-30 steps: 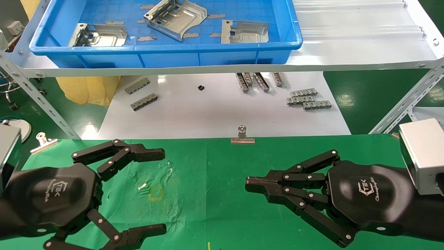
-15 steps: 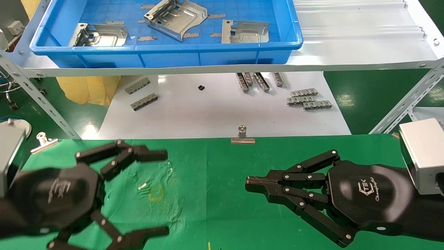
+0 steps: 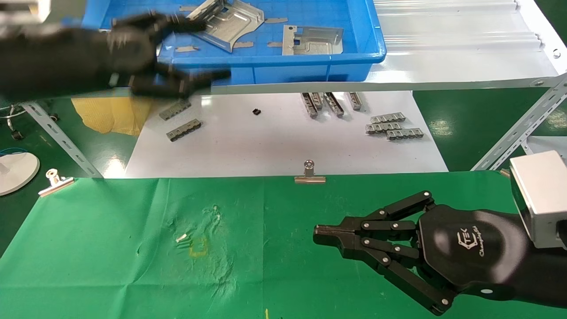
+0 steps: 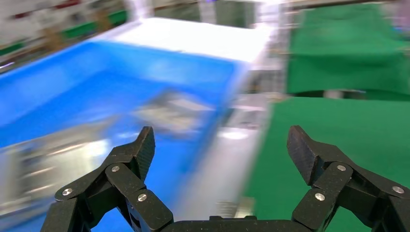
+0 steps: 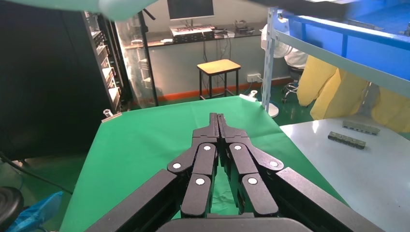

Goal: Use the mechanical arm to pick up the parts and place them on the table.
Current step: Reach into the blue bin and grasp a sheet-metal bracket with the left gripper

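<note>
High over the green table (image 3: 274,248), right gripper (image 3: 320,235) parked, fingers pressed together, empty. Farther back, left gripper (image 3: 201,51) blurred at blue tray's (image 3: 274,66) front-left rim, jaws spread wide, empty. Three parts (image 3: 228,22) lie in the tray, just beyond the jaws.

In front of me, the nearest surface (image 3: 110,266) is covered in wrinkled bright green cloth, with a faint yellow square mark (image 3: 198,247) left of centre. Two silver binder clips grip its far edge, one at the middle (image 3: 309,174) and one at the left corner (image 3: 55,181). Beyond it a glossy white board (image 3: 274,146) carries small grey toothed strips (image 3: 184,130) in several clusters. Higher up, a white shelf (image 3: 443,66) holds a blue plastic tray (image 3: 310,71) containing shiny metal parts (image 3: 313,40).
</note>
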Controlling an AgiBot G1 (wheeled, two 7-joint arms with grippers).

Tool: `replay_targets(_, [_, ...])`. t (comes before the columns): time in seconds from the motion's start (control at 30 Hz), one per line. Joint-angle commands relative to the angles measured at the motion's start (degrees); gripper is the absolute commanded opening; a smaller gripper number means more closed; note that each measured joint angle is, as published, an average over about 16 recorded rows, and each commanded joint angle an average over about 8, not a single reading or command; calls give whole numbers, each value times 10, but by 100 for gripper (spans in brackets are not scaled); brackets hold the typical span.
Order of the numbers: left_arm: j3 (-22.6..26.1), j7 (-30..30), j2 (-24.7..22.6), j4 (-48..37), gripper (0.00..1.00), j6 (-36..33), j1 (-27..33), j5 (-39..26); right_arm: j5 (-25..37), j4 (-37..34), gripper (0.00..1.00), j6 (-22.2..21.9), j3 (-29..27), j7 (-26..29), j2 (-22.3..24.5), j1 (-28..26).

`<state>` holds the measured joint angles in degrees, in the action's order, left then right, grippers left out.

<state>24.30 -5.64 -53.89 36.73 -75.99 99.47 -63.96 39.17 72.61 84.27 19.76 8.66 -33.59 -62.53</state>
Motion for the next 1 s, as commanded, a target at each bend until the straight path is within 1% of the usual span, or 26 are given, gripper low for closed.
replay_targets(0.03, [9,19,-31,-74,100,36,44,-32,0,0,0,0,0,0,0,0])
replay_targets(0.13, [17,36,-74,-151,100,105,81,-59,0,0,1,0,0,0,0,0])
replay_targets(0.17, [20,41,-88,-173,100,124,90,-66,0,0,3,0,0,0,0,0])
replay_targets(0.2, [22,45,-101,-194,100,142,100,-72,0,0,9,0,0,0,0,0])
replay_targets(0.3, [29,55,-135,-247,100,191,123,-86,0,0,46,0,0,0,0,0])
replay_targets(0.33, [31,57,-145,-263,91,206,129,-90,0,0,59,0,0,0,0,0])
replay_targets(0.4, [34,59,-163,-290,66,233,140,-97,0,0,83,0,0,0,0,0])
replay_targets(0.43, [36,60,-170,-302,54,245,145,-100,0,0,93,0,0,0,0,0])
replay_targets(0.47, [38,59,-177,-312,41,256,149,-103,0,0,100,0,0,0,0,0])
replay_targets(0.57, [43,56,-192,-337,4,281,159,-111,0,0,100,0,0,0,0,0])
replay_targets(0.6, [44,55,-197,-343,0,287,161,-113,0,0,100,0,0,0,0,0])
replay_targets(0.77, [51,49,-211,-360,0,305,166,-123,0,0,100,0,0,0,0,0])
replay_targets(1.0, [53,43,-217,-367,0,320,166,-126,0,0,100,0,0,0,0,0])
